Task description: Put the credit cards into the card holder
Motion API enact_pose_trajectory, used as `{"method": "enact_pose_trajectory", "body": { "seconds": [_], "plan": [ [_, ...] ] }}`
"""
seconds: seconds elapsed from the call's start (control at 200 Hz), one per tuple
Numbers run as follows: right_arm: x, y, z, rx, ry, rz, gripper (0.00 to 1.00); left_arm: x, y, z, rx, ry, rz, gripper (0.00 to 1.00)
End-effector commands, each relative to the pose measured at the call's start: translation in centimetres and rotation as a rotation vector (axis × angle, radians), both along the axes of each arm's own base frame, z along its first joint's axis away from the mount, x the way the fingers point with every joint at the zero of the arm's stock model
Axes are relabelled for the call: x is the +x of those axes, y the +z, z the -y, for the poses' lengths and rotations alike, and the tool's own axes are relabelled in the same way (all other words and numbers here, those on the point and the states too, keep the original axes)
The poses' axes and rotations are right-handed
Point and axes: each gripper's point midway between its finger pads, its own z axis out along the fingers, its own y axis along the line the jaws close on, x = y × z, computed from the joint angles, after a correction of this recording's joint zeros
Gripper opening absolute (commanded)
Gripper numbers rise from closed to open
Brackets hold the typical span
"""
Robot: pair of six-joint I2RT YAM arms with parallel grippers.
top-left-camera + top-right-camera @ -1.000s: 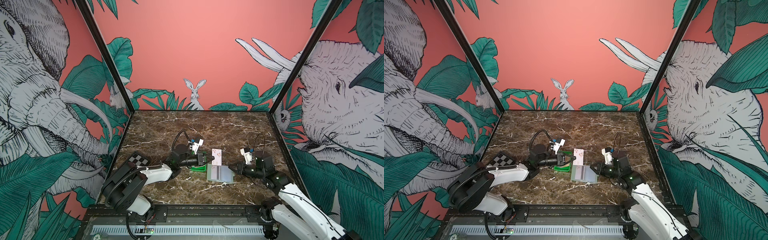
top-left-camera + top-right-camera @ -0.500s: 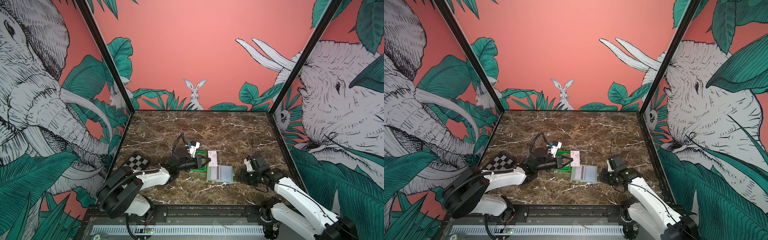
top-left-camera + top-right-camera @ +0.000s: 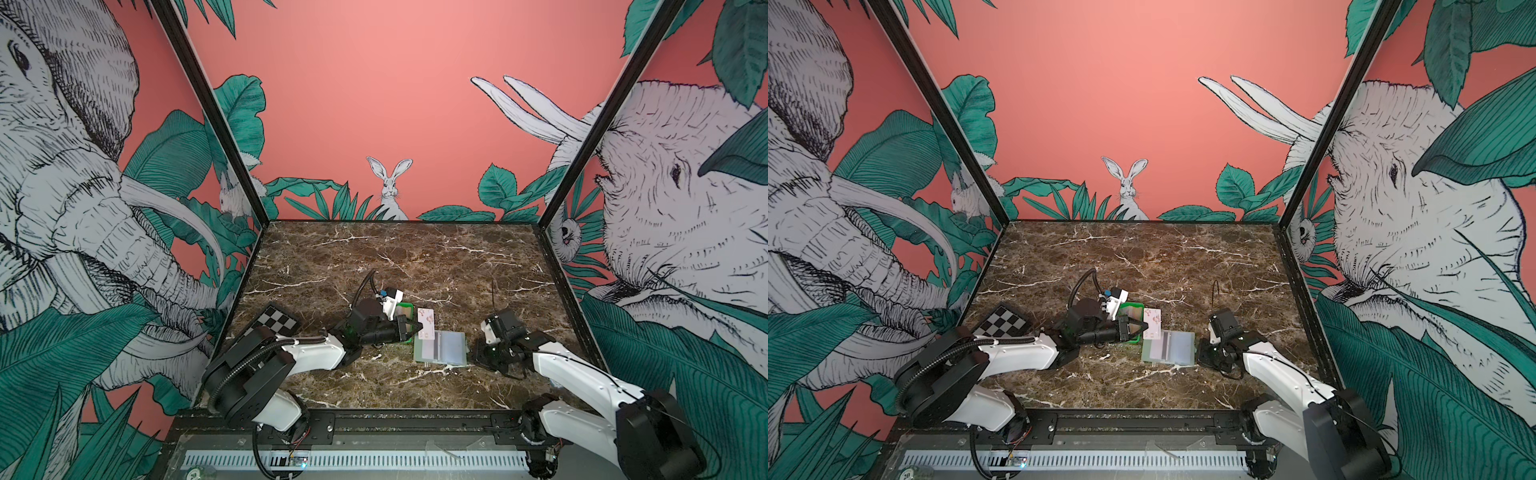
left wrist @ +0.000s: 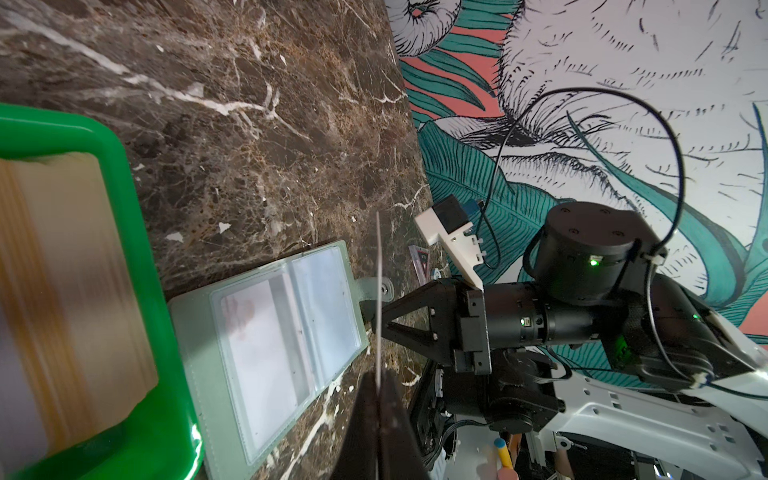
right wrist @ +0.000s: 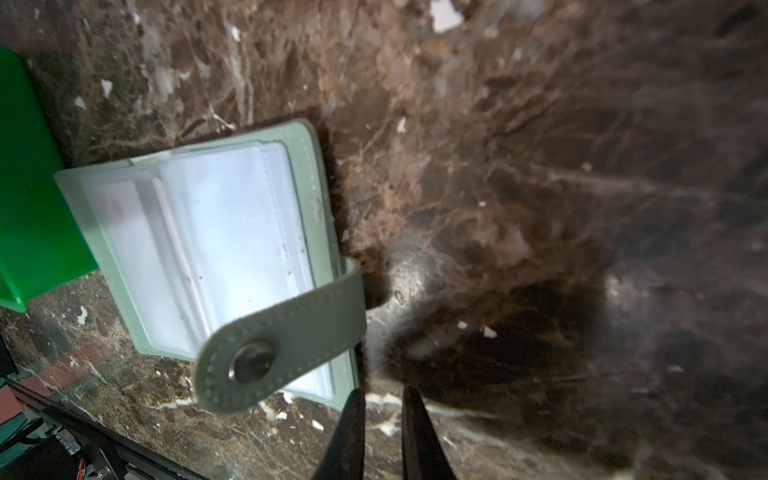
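Holder (image 3: 442, 348) lies open and flat on the tabletop (image 3: 374, 257), clear sleeves facing up, toward the front middle in both top views. Its left edge is just beside a green tray (image 3: 405, 311); whether the 2 touch cannot be told. The tray carries a stack (image 4: 70, 291) of cards, pale and tan along the edges, blurred in the left wrist view. The sleeve (image 4: 257, 353) nearest the tray shows a pale card with faint pink marks inside it. A strap (image 5: 282, 340) with a round snap curls up from the holder's right edge over the other page.

Left hand (image 3: 417, 328) is clamped on 1 card (image 3: 427, 322), white with red marks, pinched at its left side. This card hangs tilted above the holder's far left corner, between tray and holder; whether its lower edge touches the holder cannot be told. In the left wrist view it appears edge-on, as a thin pale line crossing in front of the strap.

Right hand (image 5: 382, 428) sits low over the tabletop just beside the holder's right edge, close to the strap. Its jaws stand a narrow gap apart with nothing between them.

A checkerboard (image 3: 276, 322) lies at the left of the tabletop, well apart from the holder
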Motion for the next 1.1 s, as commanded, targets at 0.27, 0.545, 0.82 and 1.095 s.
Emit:
{"method": "enact_pose_trajectory", "body": {
  "seconds": [0.27, 0.545, 0.82, 1.095],
  "plan": [
    [2.1, -0.5, -0.9, 0.011, 0.008, 0.039, 0.16, 0.8, -1.1, 0.8, 0.045, 0.039, -0.021, 0.0],
    [2.3, -0.8, -0.9, 0.004, 0.011, 0.043, 0.15, 0.4, -3.1, 1.4, 0.081, 0.07, -0.079, 0.0],
    [2.2, 0.4, -1.8, 0.07, 0.046, 0.094, 0.14, 0.1, -4.4, 1.1, 0.162, 0.111, -0.125, 0.0],
    [2.1, -0.2, -1.9, 0.069, 0.053, 0.087, 0.15, -0.4, -4.9, 2.0, 0.136, 0.113, -0.201, 0.0]
  ]
}}
